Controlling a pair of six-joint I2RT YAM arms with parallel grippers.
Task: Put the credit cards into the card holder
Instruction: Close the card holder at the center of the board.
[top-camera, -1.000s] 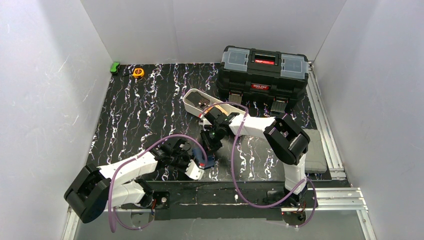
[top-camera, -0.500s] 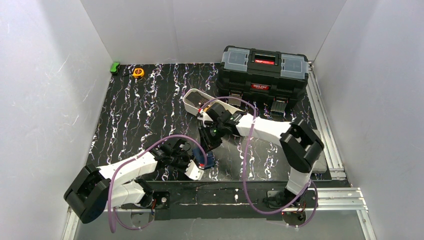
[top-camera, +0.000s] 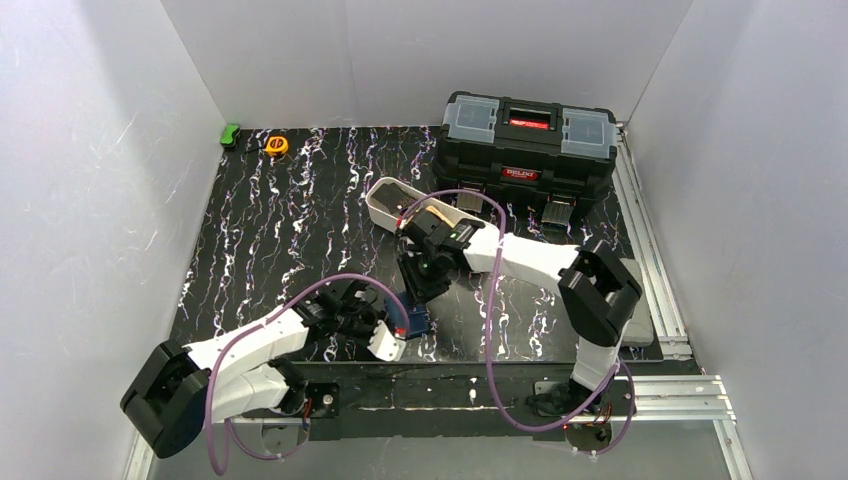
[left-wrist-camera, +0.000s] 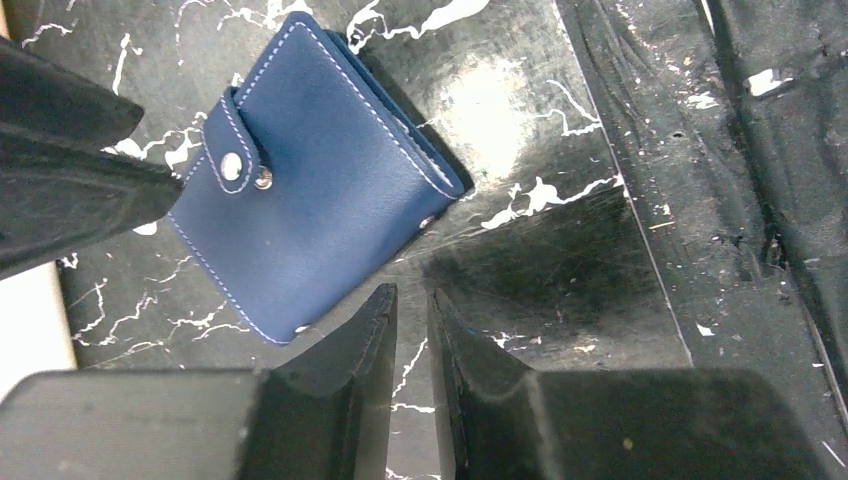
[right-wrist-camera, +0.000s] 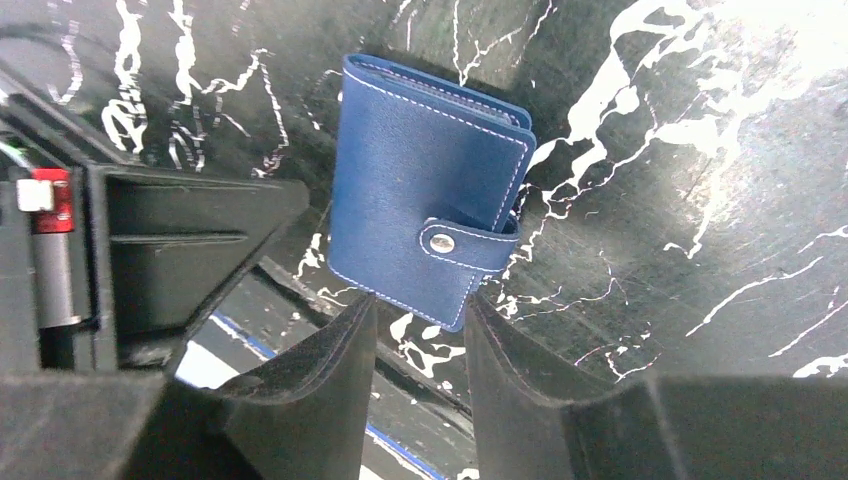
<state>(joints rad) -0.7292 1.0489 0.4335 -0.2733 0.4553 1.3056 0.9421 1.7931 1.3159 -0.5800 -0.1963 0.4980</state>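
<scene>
While the card holder (left-wrist-camera: 310, 190) lies flat and folded shut on the bench (left-wrist-camera: 560, 250), close to its near edge, both arms converge on it from opposite sides. Its snap tab (right-wrist-camera: 465, 243) lies unfastened across the open side, and the navy outer cover faces up. The left fingers (left-wrist-camera: 340, 380) stand almost together, with only a narrow slit of bench visible between them. They hold nothing. Their tips sit just beside one long edge of the card holder, and no contact with it is visible. The right fingers (right-wrist-camera: 310, 380) are parted to a moderate width and are likewise empty. Seen from the right wrist, their tips flank the corner of the card holder that carries the snap tab. Whether either tip touches the leather cannot be determined. In the left wrist view, one dark right finger reaches to the tab edge of the card holder. In the overhead view, a white oblong tray (top-camera: 385, 196) lies behind the right arm, and a black toolbox (top-camera: 528, 145) stands at the far side of the bench.
</scene>
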